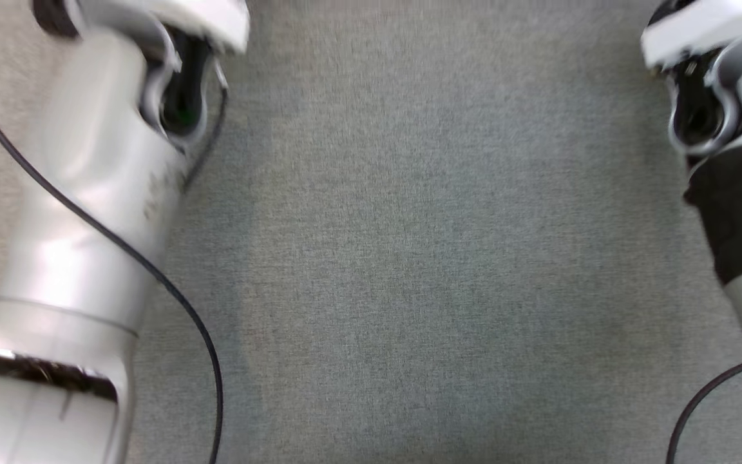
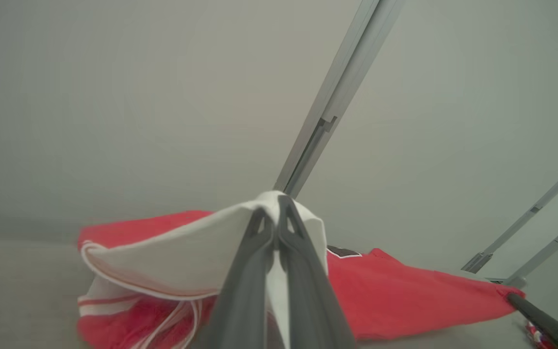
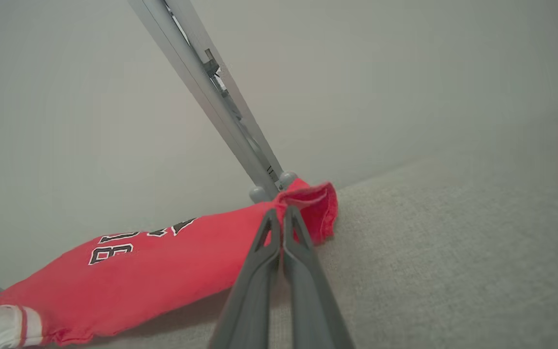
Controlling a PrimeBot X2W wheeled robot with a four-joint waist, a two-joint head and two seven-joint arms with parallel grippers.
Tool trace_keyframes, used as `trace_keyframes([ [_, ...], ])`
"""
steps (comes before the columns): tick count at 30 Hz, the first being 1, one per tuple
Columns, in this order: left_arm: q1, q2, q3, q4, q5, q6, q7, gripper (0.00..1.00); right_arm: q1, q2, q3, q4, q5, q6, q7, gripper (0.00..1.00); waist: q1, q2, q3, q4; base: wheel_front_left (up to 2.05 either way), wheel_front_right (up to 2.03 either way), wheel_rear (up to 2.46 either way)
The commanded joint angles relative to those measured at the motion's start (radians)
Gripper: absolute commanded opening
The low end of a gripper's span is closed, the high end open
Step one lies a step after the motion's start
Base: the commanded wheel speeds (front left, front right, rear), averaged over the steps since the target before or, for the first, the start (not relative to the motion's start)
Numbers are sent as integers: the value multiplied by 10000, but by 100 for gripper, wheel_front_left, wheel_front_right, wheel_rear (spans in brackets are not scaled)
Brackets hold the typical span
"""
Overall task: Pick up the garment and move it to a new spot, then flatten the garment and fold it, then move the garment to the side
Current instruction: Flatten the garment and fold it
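The garment is a red jersey with white trim and black lettering. In the left wrist view my left gripper (image 2: 276, 199) is shut on a white-edged part of the garment (image 2: 405, 291), which trails down onto the grey cloth surface. In the right wrist view my right gripper (image 3: 281, 211) is shut on a red corner of the garment (image 3: 162, 266), and the cloth stretches away to the lower left. In the head view both pale forearms (image 1: 81, 212) stand at the left and right edges, and the hands themselves are cut off at the top.
A grey cloth-covered table (image 1: 409, 258) lies between the arms. Black cables (image 1: 171, 290) run along both forearms. Metal frame bars (image 2: 337, 92) stand behind the table against a pale wall. The other arm's dark finger (image 2: 545, 322) shows at the lower right of the left wrist view.
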Motion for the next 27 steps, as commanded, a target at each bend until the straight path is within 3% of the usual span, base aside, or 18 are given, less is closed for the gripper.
trace_keyframes([
  [1, 369, -19, -168, 80, -120, -15, -38, 0, 375, 22, 130, 187, 359, 6, -35, 0, -1, 0, -585, 36, 0, 0, 0],
  [7, 2071, -68, -612, 513, -731, -14, -38, 0, 1779, -41, 1066, 623, 1538, 6, 652, 0, -1, 0, -1759, 11, 0, 0, 0],
  [17, 4041, -32, -1423, 515, -1268, -15, -37, 0, 3207, -168, 1528, 1035, 2907, 6, 1216, 0, -1, 0, -3006, 94, 0, 0, 0],
  [27, 6002, -10, -1152, 31, -1819, -15, -38, 0, 4406, -274, 1947, 883, 3706, 6, 1377, 0, -1, 0, -4050, 187, 0, 0, 0],
])
